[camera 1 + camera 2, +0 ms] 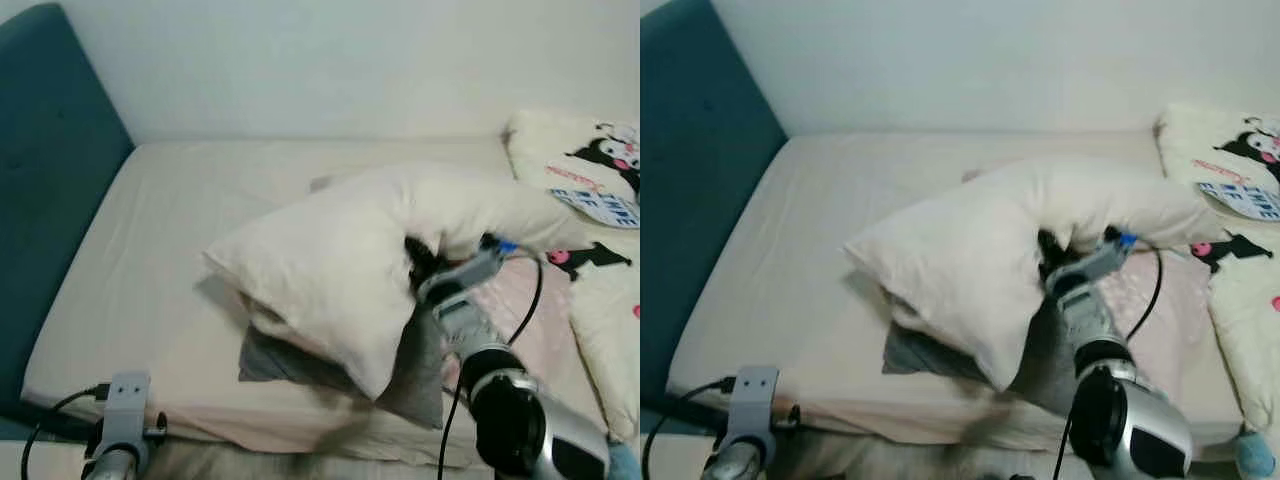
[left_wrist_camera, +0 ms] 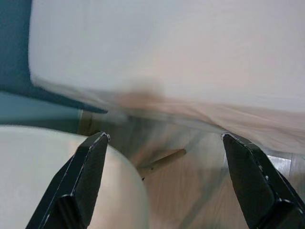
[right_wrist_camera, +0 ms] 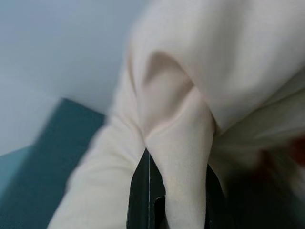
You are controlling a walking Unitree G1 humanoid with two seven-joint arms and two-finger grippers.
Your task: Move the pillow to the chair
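Pillow [image 1: 330, 265], pinched by a fold in the right gripper's [image 1: 425, 268] closed jaws and raised off the bed [image 1: 160, 240] near its front edge for carrying; left gripper [image 2: 162, 179] idle, jaws wide.

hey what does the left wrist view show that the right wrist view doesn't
Left wrist view: the left gripper, fingers spread open, hangs over a wooden floor beside the bed's edge, with a pale rounded surface nearby. Right wrist view: the right gripper is shut on a fold of the cream pillow, against a pale wall. Both share the teal headboard.
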